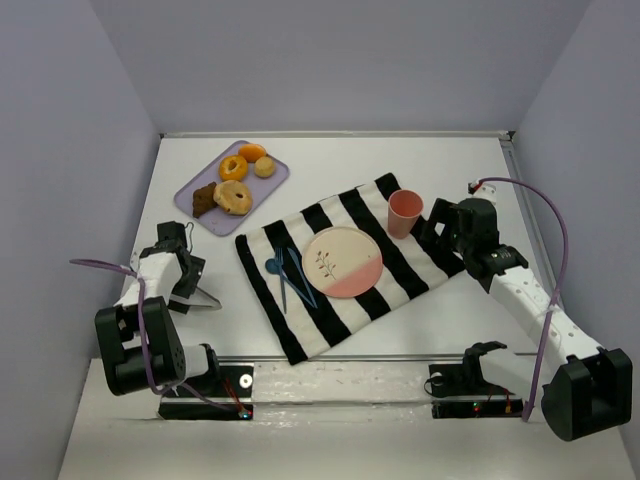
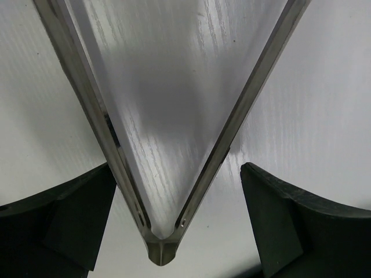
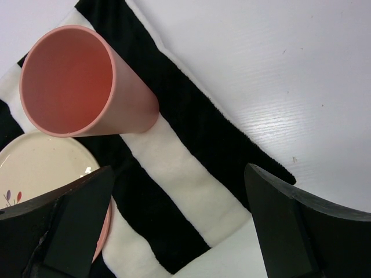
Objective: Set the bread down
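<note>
Several breads lie on a lavender tray (image 1: pixel 184 200) at the back left: a pale bagel (image 1: pixel 233 197), a glazed ring (image 1: pixel 233 166), a brown piece (image 1: pixel 205 199) and small rolls (image 1: pixel 258 159). My left gripper (image 1: pixel 188 287) (image 2: pixel 177 231) is open low over the table, well short of the tray. Its fingers (image 2: pixel 64 220) straddle the hinge end of metal tongs (image 2: pixel 159 249) (image 1: pixel 207 301) lying flat, without touching them. My right gripper (image 1: pixel 436 236) (image 3: pixel 179 226) hangs open over the striped cloth's right corner, holding nothing.
A black-and-white striped cloth (image 1: pixel 345 215) (image 3: pixel 174 156) carries a cream and pink plate (image 1: pixel 342 262) (image 3: pixel 35 168), a pink cup (image 1: pixel 405 212) (image 3: pixel 75 81) beside my right gripper, and blue utensils (image 1: pixel 285 275). Walls close in the table on three sides.
</note>
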`<action>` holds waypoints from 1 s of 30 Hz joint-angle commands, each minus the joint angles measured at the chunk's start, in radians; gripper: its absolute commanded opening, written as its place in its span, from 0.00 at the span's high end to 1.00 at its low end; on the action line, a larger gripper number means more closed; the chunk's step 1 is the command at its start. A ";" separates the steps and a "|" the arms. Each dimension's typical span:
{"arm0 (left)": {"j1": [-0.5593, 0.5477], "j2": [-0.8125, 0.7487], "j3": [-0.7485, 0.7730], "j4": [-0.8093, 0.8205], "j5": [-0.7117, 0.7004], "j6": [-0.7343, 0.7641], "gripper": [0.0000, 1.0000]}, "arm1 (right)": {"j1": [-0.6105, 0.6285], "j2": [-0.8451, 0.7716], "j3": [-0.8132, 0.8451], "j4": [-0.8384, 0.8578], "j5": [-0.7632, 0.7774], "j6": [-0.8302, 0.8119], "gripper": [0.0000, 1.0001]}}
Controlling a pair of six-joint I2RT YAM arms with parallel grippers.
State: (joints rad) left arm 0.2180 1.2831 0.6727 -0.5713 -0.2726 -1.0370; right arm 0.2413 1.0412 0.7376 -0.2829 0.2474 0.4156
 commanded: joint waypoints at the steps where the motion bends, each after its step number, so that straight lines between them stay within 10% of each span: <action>1: 0.007 0.036 -0.022 0.033 -0.056 -0.038 0.01 | -0.005 0.011 0.019 0.039 0.015 -0.012 0.00; 12: 0.017 0.134 -0.050 0.117 -0.096 -0.075 0.04 | -0.005 0.013 0.020 0.039 0.043 -0.014 0.00; 22: 0.017 0.073 -0.088 0.145 -0.086 -0.041 0.48 | -0.005 0.005 0.019 0.037 0.039 -0.014 0.00; 30: 0.008 -0.141 -0.009 0.051 -0.027 0.135 0.54 | -0.005 -0.006 0.017 0.037 0.016 -0.009 0.00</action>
State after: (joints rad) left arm 0.2310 1.2823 0.6273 -0.4820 -0.3546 -1.0031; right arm 0.2413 1.0580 0.7376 -0.2829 0.2642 0.4149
